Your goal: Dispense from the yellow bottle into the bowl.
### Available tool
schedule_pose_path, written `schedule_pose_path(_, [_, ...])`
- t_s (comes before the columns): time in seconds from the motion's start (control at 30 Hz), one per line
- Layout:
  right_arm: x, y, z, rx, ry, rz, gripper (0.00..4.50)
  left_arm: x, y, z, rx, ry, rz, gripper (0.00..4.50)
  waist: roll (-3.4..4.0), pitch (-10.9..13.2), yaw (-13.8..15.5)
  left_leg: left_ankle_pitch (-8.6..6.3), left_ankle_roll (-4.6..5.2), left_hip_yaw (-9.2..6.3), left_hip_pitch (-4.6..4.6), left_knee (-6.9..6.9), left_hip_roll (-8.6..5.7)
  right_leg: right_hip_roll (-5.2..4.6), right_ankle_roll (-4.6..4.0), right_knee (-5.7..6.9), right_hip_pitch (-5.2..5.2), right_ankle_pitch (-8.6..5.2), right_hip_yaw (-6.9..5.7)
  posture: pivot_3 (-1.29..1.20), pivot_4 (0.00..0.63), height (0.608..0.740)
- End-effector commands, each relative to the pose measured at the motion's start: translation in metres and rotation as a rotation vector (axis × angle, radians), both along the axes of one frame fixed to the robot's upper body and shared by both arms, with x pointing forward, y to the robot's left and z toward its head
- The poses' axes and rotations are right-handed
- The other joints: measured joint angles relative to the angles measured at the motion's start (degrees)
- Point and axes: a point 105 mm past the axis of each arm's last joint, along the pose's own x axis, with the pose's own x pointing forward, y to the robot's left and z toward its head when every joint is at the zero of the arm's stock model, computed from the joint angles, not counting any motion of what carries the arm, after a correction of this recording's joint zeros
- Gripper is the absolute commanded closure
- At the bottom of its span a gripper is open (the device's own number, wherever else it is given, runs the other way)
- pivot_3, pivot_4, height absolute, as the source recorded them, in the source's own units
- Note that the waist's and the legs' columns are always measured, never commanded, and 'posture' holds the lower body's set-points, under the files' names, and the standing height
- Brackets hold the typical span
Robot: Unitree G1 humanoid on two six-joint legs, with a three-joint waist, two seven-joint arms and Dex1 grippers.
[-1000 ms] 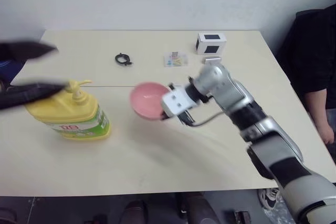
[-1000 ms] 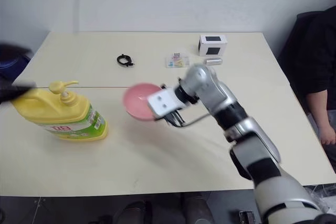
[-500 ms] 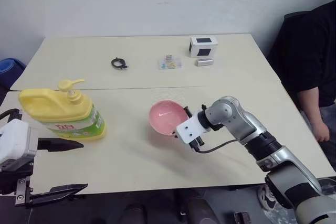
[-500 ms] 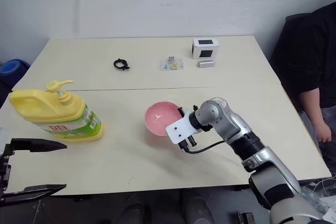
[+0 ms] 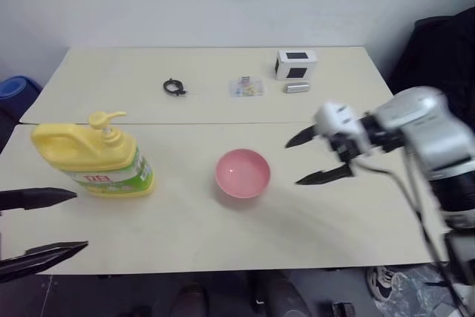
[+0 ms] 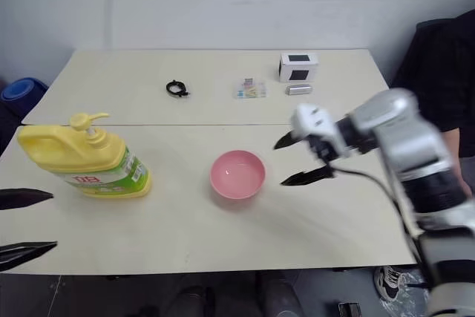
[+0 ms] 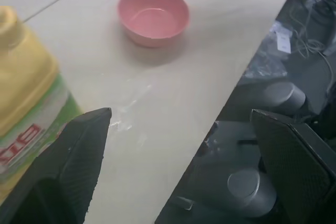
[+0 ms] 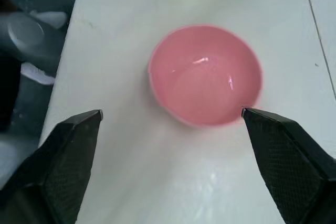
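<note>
Right now your left gripper hangs at the near left corner of the table, its two black fingers spread wide with nothing between them, just in front of the yellow bottle. The bottle stands upright near the left edge, pump head up and spout pointing toward the middle of the table. The pink bowl sits upright, apparently empty, a little nearer the front edge than the back, well apart from the bottle. Your right gripper floats above the table just to the right of the bowl, fingers fully apart, gripping nothing and clear of the rim. The spout does not reach over the bowl, so you likely need to bring the two together before pumping; steady the jug by its handle or body with the left gripper, and press the pump straight down so the squat jug does not tip or skid. Toward the far edge lie a small black ring, a small packet and a white box, all out of your way.
</note>
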Motion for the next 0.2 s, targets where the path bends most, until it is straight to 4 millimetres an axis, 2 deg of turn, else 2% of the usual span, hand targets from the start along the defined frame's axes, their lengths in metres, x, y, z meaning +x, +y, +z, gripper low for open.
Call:
schedule_pose_path(0.03, [-0.009,-0.018,0.021,0.080,0.069,-0.009,0.02,-0.008,0.013,0.019,-0.078,-0.049,0.063,0.00,-0.03,0.0,-0.2,-0.02,0.04,0.08,0.02,-0.01,0.00,0.04,0.01,-0.03,0.01,-0.05,0.01,0.00,0.150,0.740])
schedule_pose_path(0.1, [-0.006,-0.030,0.029,0.125,0.092,-0.071,0.02,-0.010,0.020,0.020,-0.092,-0.047,0.097,0.00,-0.10,0.1,-0.6,-0.03,0.07,0.17,0.06,0.00,0.02,0.11,0.01,-0.03,0.01,-0.08,0.11,0.00,0.150,0.740])
schedule_pose_path(0.2, [-0.008,-0.035,0.028,0.146,0.124,-0.089,0.02,-0.010,0.022,0.020,-0.112,-0.041,0.108,0.00,-0.10,0.1,-1.1,-0.03,0.06,0.21,0.12,0.02,-0.02,0.13,0.05,0.00,0.00,-0.03,0.28,0.00,0.150,0.740])
